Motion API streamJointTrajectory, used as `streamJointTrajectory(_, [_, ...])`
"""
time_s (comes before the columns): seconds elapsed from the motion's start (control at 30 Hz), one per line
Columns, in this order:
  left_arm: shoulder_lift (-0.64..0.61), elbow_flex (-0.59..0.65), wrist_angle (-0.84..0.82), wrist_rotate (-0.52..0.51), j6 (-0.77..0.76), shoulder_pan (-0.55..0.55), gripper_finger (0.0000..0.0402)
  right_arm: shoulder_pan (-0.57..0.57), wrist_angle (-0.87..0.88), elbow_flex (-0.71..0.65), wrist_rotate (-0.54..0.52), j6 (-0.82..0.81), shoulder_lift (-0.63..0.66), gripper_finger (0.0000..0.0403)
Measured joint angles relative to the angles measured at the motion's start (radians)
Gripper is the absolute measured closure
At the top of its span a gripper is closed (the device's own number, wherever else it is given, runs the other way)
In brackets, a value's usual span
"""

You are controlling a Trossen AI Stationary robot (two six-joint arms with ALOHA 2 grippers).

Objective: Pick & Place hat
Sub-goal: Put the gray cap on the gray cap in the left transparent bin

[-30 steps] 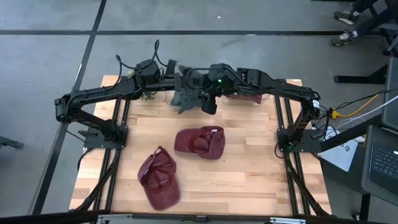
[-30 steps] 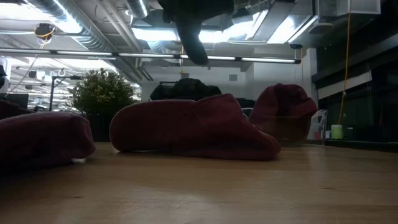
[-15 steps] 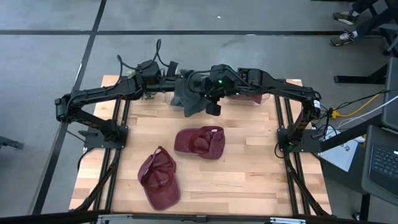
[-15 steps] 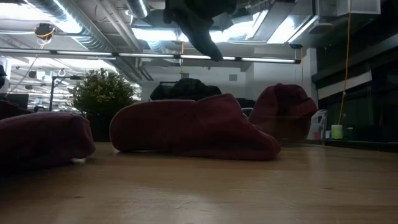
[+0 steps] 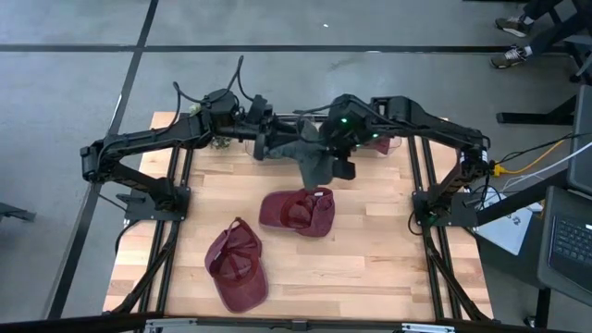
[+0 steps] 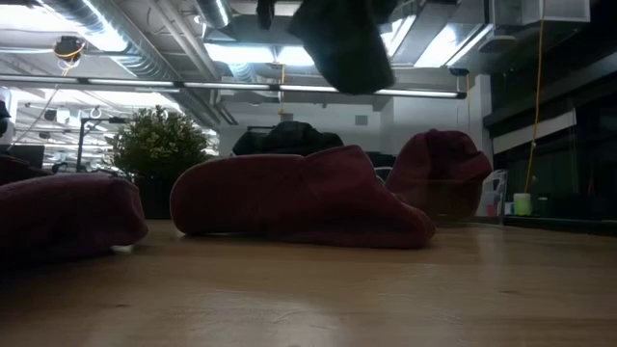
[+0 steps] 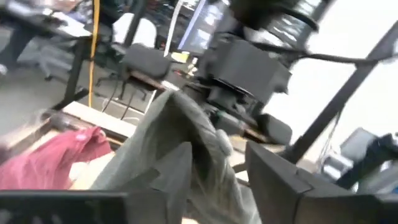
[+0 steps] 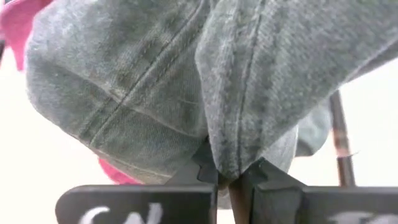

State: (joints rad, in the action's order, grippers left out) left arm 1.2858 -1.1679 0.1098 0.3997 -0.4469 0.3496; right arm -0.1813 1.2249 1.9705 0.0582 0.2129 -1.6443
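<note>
Grey hat (image 5: 310,155) shifted rightward, crumpled, hanging from right tool (image 5: 335,159)

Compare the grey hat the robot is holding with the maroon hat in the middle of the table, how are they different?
The grey hat hangs in the air, while the maroon hat lies on the table. The grey hat is pinched in the right claw, with the left claw at its other side; no claw touches the maroon hat. The grey hat is crumpled and draped; the maroon hat lies upside down with its inside showing. Both are soft caps.
</note>
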Motion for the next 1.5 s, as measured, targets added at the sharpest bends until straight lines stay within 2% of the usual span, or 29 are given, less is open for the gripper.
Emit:
streamJointTrajectory(0.17, [-0.018, 0.000, -0.002, 0.048, 0.222, -0.018, 0.0215, -0.025, 0.052, 0.000, 0.200, -0.034, 0.023, 0.0390])
streamJointTrajectory(0.3, [-0.046, 0.000, -0.003, 0.041, 0.598, -0.071, 0.0205, -0.042, 0.053, 0.000, 0.359, -0.066, 0.024, 0.0390])
streamJointTrajectory(0.4, [-0.063, 0.000, 0.000, -0.009, 0.853, -0.118, 0.0206, -0.050, 0.053, 0.000, 0.419, -0.078, 0.024, 0.0388])
streamJointTrajectory(0.63, [-0.086, 0.000, -0.007, -0.122, 1.135, -0.138, 0.0206, -0.050, 0.050, 0.000, 0.447, -0.109, 0.024, 0.0388])
streamJointTrajectory(0.87, [-0.076, 0.000, -0.093, -0.231, 1.476, -0.152, 0.0214, -0.050, 0.030, 0.000, 0.491, -0.158, 0.019, 0.0388])
streamJointTrajectory(1.1, [-0.060, 0.000, -0.076, -0.335, 1.719, -0.200, 0.0217, -0.050, 0.017, 0.000, 0.488, -0.200, 0.019, 0.0388])
streamJointTrajectory(1.27, [-0.022, 0.000, -0.029, -0.360, 1.835, -0.232, 0.0217, -0.050, 0.014, 0.000, 0.487, -0.218, 0.019, 0.0388])
streamJointTrajectory(1.5, [0.019, 0.000, 0.102, -0.414, 1.909, -0.264, 0.0217, -0.050, 0.014, 0.000, 0.486, -0.259, -0.010, 0.0388])
